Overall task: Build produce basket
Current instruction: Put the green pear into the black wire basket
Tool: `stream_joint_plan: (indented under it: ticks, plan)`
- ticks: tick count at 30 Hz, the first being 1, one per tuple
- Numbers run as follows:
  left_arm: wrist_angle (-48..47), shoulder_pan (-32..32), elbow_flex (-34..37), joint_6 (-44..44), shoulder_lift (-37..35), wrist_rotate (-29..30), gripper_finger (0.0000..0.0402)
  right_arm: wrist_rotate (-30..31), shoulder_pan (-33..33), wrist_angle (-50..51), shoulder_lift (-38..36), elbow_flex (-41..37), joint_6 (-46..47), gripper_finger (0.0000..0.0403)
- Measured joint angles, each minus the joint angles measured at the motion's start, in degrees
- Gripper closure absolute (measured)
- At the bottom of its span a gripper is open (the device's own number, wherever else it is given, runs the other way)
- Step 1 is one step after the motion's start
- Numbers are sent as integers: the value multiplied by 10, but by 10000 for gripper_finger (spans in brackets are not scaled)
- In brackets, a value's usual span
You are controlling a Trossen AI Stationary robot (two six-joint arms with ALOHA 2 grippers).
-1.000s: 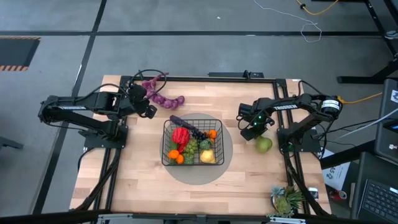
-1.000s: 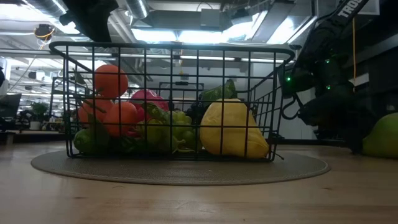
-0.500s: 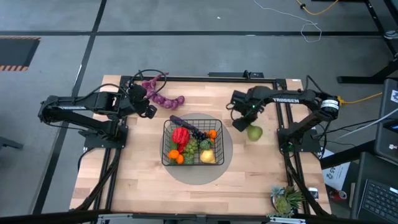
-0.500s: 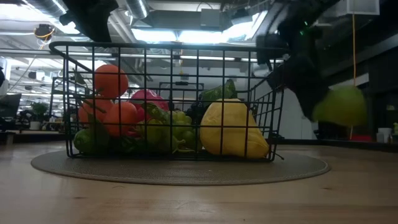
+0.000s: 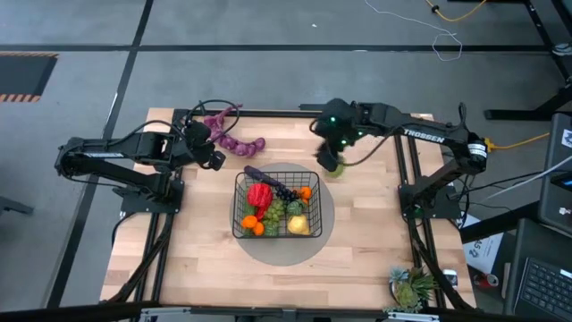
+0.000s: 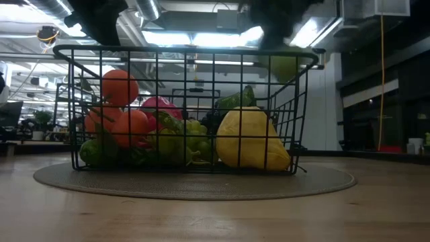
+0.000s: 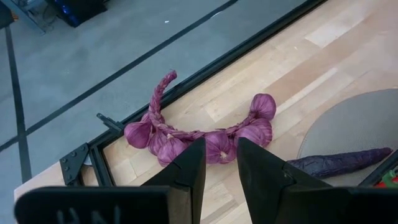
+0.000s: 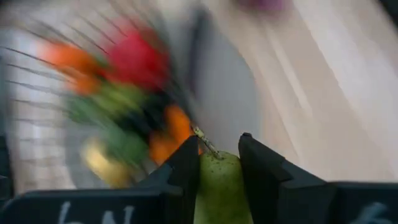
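The black wire basket (image 5: 241, 204) stands on the round grey mat (image 5: 326, 215) and holds produce: a red pepper (image 5: 260, 195), oranges, green grapes and a yellow lemon (image 6: 250, 140). A dark purple piece lies across its far rim (image 5: 268, 180). My right gripper (image 5: 332, 159) is shut on a green pear (image 8: 219, 183), in the air off the basket's far right corner; the pear (image 6: 284, 67) shows at rim height in the low view. My left gripper (image 7: 220, 149) hangs open and empty above the purple string (image 7: 205, 134), which lies at the table's far left. My right gripper pinches the pear by its two opposite sides (image 8: 207, 177) between the two fingers. The pear's stem (image 8: 203, 140) points forward past the fingertips. The fingers slant down from the table's right side. The pear is lifted clear of the table.
A spiky green potted plant (image 5: 409, 288) stands at the near right corner. The purple string (image 5: 234, 141) lies by the far left edge. Bare wood lies near the mat's front and left.
My right gripper has lifted the pear off the table beside the mat's right edge. It has carried it up, toward the far edge and leftward, rolling its wrist on the way. The pear now hangs clear beside the basket's far right corner.
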State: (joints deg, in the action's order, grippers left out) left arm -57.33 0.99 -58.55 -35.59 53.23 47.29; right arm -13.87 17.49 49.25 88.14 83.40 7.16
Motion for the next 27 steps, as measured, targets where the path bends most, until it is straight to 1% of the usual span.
stream_joint_plan:
  ticks: [4, 6, 10, 13, 17, 19, 22, 27]
  plan:
    - [0, 0, 0, -3, 0, 0, 316, -100, -30, -212, 0, -12, -56, 309]
    - [0, 0, 0, -3, 0, 0, 316, -127, -49, -315, 4, -26, -62, 309]
    - [0, 0, 0, -3, 0, 0, 316, -137, -88, -481, 13, -66, -73, 309]
    - [0, 0, 0, -3, 0, 0, 316, -133, -114, -564, 24, -99, -77, 309]
    - [0, 0, 0, -3, 0, 0, 316, -106, -140, -616, 41, -140, -74, 309]
    - [0, 0, 0, -3, 0, 0, 316, -94, -151, -619, 48, -152, -74, 307]
    - [1, 0, 0, -3, 0, -1, 316, -75, -165, -626, 61, -154, -74, 297]
    - [3, 0, 0, -5, 0, -2, 316, -68, -182, -633, 72, -148, -78, 281]
